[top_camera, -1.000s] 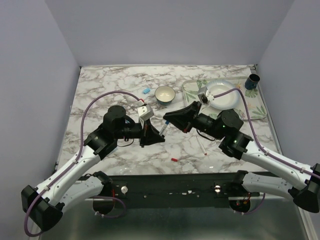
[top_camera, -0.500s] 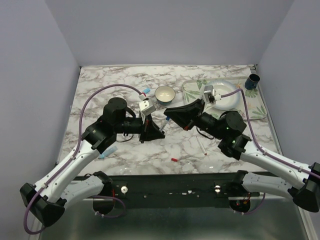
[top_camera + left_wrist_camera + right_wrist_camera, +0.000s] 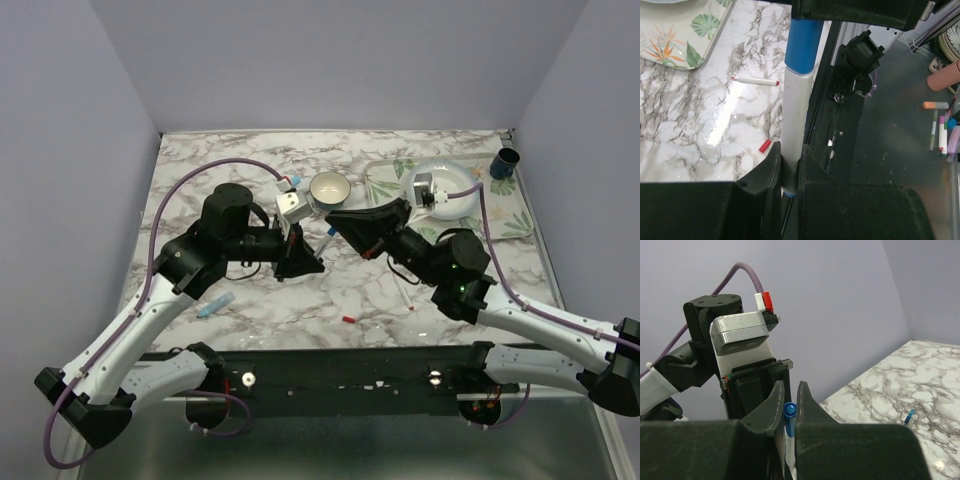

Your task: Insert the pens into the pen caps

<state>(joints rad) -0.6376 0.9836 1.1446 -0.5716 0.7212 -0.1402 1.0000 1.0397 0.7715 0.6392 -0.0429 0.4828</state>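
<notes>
The pen [image 3: 798, 115] stands clamped in our left hand [image 3: 790, 156], long axis pointing straight at our right hand [image 3: 790, 389], which grips the blue pen cap [image 3: 804, 45] over its tip.

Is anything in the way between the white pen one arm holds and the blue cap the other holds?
Nothing visible. The left gripper is shut on the white-barrelled marker pen, the right gripper is shut on the short blue plastic cap, and cap meets barrel end with no gap.
</notes>
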